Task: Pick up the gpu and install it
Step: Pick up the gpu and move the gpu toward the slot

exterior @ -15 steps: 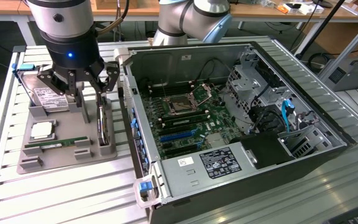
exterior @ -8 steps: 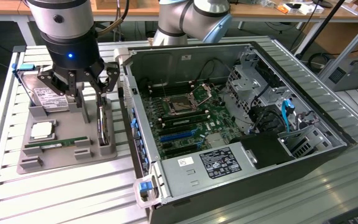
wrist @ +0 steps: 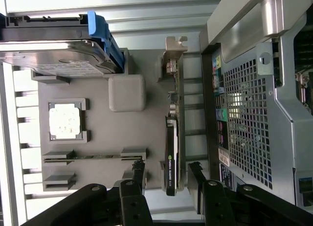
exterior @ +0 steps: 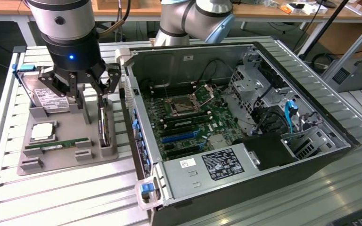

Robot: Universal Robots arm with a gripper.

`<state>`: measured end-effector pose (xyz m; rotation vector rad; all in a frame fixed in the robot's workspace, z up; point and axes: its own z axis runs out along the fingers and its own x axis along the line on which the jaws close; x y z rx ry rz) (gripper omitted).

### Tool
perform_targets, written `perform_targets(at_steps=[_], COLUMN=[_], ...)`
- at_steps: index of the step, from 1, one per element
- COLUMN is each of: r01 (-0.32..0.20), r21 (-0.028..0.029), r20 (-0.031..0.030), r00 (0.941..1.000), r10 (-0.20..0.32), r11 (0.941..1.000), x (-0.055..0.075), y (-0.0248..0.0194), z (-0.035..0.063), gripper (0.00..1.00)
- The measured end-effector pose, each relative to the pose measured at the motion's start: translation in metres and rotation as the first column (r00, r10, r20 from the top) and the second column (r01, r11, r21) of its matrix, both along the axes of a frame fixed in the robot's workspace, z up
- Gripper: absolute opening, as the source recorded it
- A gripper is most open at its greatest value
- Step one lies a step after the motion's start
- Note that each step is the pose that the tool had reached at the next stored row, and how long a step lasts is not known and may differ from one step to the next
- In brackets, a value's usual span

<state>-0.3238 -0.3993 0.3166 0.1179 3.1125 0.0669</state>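
The pincer (exterior: pixel 90 98) hangs spread wide over the gpu (exterior: pixel 105 128), one finger on either side of the card. In the wrist view the pincer (wrist: pixel 167 178) shows a gap between each fingertip (wrist: pixel 139 173) and the gpu (wrist: pixel 171 160), so nothing is pinched. The gpu stands on its long edge in a slot at the edge of a grey holder tray (exterior: pixel 68 162) nearest the computer case (exterior: pixel 307 155). Its black cooler face is seen edge-on and its silver bracket (wrist: pixel 174 54) is at the far end. From the exterior view the far part of the card is hidden behind the fingers, and its green board cannot be made out. The tray sits on the slatted desk (exterior: pixel 74 197), to the exterior view's left of the open case. It also holds a hard drive (exterior: pixel 47 97) partly covered by the pincer, a processor chip (exterior: pixel 43 132) and a RAM stick (exterior: pixel 58 145). The drive's label is too small to read. Inside the case the motherboard (exterior: pixel 187 120) lies bare, with a power supply (exterior: pixel 212 165) at the near end. The arm is cut off at the top of the exterior view, and the case's near corner runs off the bottom edge.
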Motion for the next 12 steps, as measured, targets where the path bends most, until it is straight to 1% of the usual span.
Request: perform_targets(at_steps=[12], r01=[0.000], r21=[0.0000], r20=[0.0000], r00=[1.0000], r10=[0.000], r11=[1.0000], x=[0.0000], y=[0.0000], z=[-0.0027], gripper=[0.48])
